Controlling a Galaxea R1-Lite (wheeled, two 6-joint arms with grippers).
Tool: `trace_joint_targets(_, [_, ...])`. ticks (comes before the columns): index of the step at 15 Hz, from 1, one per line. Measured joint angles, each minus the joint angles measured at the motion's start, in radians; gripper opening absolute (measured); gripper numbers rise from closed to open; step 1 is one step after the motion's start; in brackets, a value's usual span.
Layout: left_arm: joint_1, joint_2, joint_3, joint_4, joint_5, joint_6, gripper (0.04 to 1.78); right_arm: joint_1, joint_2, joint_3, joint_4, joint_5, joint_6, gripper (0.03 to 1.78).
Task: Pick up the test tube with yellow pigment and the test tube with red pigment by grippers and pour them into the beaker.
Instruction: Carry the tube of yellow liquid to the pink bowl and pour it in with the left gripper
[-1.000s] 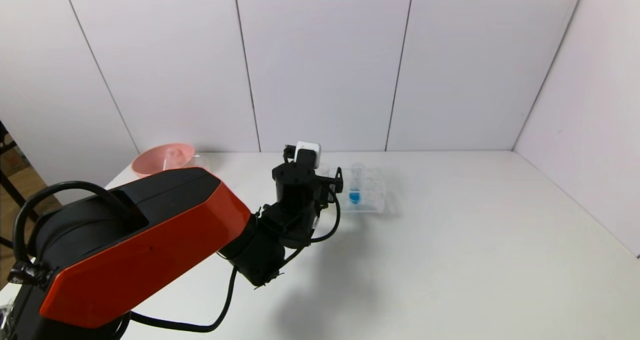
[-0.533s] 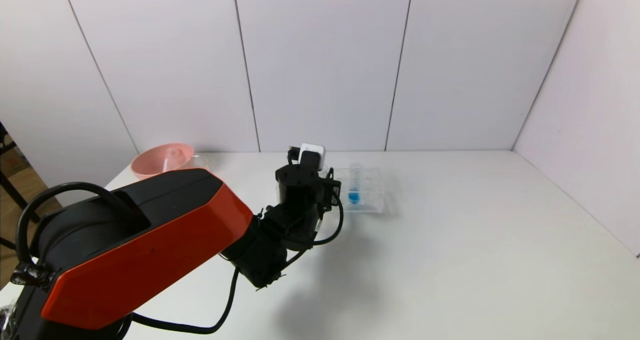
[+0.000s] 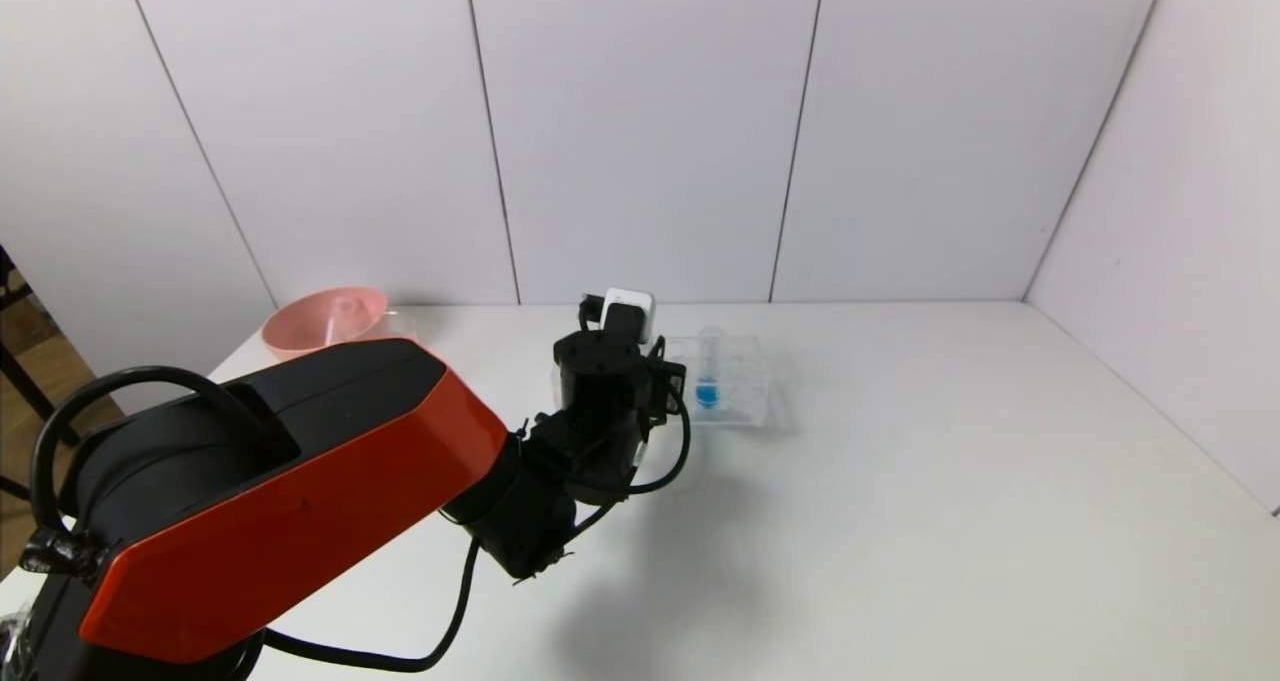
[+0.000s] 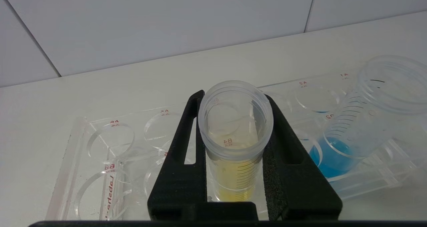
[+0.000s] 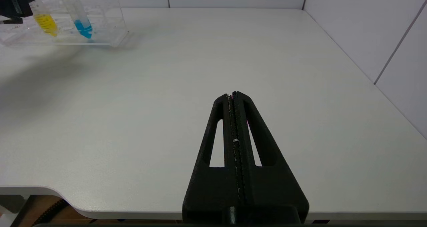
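Both tools closed: left tool (image 4: 235, 127) grips yellow tube (image 4: 235, 137) in rack (image 4: 110, 153); right tool (image 5: 234, 97) over bare table (image 5: 166, 87).

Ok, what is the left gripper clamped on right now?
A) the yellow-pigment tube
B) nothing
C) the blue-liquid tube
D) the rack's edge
A: in the left wrist view the left gripper has its fingers pressed on either side of the yellow-pigment tube, which still stands in the rack; the blue-liquid tube stands apart.

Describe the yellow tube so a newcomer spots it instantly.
On the white table, find the clear rack near the back wall. Two tubes stand in it; the yellow tube sits clamped in the left gripper, unlike the free blue tube.
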Motion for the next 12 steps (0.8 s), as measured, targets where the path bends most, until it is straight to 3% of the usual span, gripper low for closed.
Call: trace_joint_targets(12, [-0.006, -0.024, -0.002, 0.032, 0.003, 0.016, 0.48, 0.000, 0.000, 0.000, 0.000, 0.000, 0.000, 0.11])
